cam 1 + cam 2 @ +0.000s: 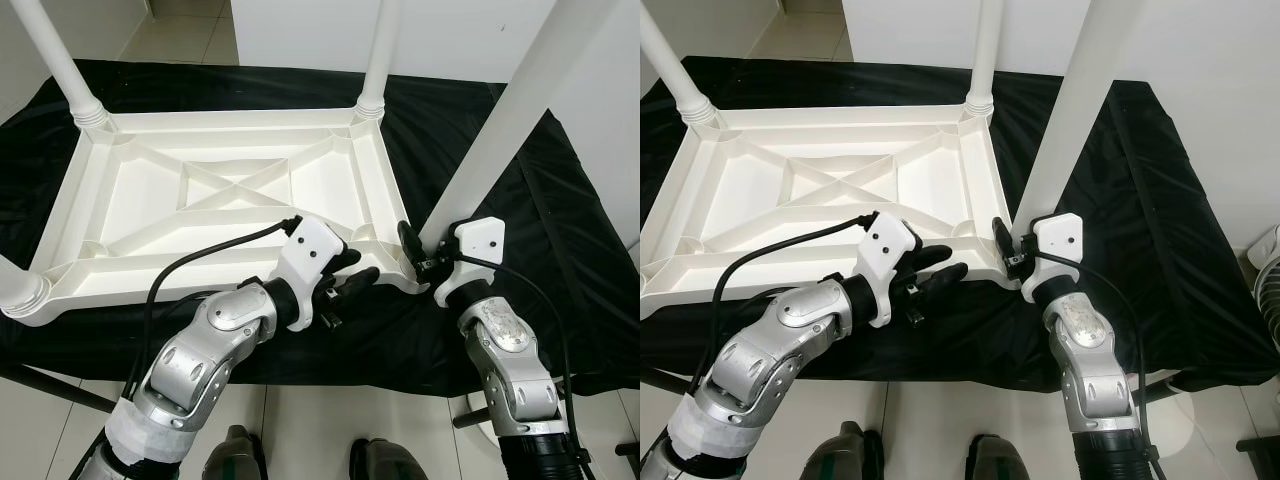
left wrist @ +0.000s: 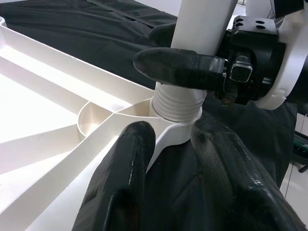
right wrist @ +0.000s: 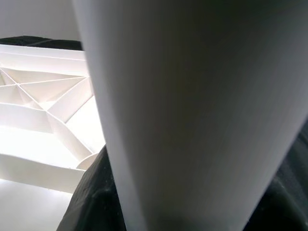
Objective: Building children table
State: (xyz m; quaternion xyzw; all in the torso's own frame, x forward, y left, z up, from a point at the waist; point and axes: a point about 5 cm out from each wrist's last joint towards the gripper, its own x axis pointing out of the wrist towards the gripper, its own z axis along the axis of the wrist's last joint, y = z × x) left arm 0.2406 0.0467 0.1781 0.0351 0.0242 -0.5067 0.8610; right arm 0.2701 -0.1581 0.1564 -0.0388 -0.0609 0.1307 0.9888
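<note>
All four table legs (image 1: 520,95) cut off by top or left edge; near-right leg blurs out right wrist view; black cloth (image 1: 560,230) hides the bench; right gripper (image 1: 418,252) partly behind leg

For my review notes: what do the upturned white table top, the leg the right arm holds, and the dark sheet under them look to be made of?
Table top: likely moulded plastic, smooth semi-gloss white, judging by the cast ribs and cross-bracing underneath.
Leg: apparently the same white plastic, a smooth tube with a ridged threaded collar at the corner socket. The right end effector grips it.
Sheet: thin black fabric or plastic film, slightly shiny and creased; I cannot tell which.
</note>
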